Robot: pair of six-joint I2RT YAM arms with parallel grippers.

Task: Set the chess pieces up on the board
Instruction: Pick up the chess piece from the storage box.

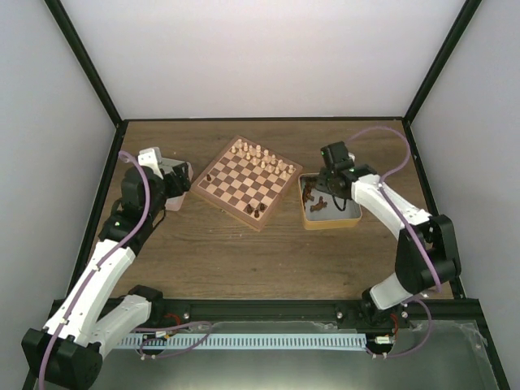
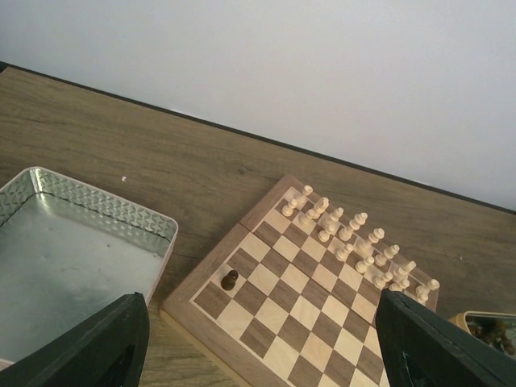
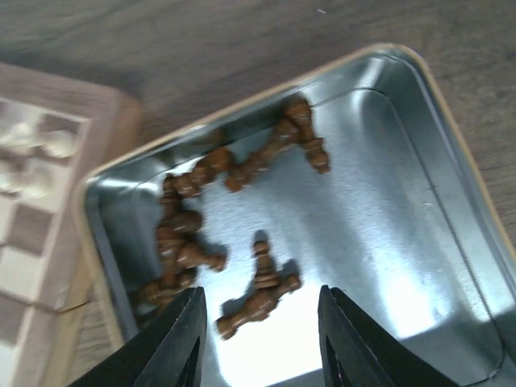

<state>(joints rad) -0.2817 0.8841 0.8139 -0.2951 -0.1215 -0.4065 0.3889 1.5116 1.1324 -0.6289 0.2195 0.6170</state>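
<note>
The board point(image 1: 244, 183) lies angled at mid-table. Four dark chess pieces stand on it: one near its left corner point(image 1: 209, 177), also in the left wrist view point(image 2: 230, 280), and three by its near edge point(image 1: 255, 210). Several more dark pieces point(image 3: 260, 292) lie jumbled in a metal tin point(image 3: 451, 145) right of the board. My right gripper point(image 3: 260, 310) hangs open just above that tin, its jaws on either side of a small cluster of lying pieces. At the board's left corner, my left gripper point(image 2: 262, 322) is open and holds nothing.
Cream pieces point(image 1: 262, 156) fill the board's far rows point(image 2: 355, 238). A second tin point(image 2: 105, 201) with nothing in it sits left of the board, under my left arm point(image 1: 175, 199). Black frame posts and white walls close in the table.
</note>
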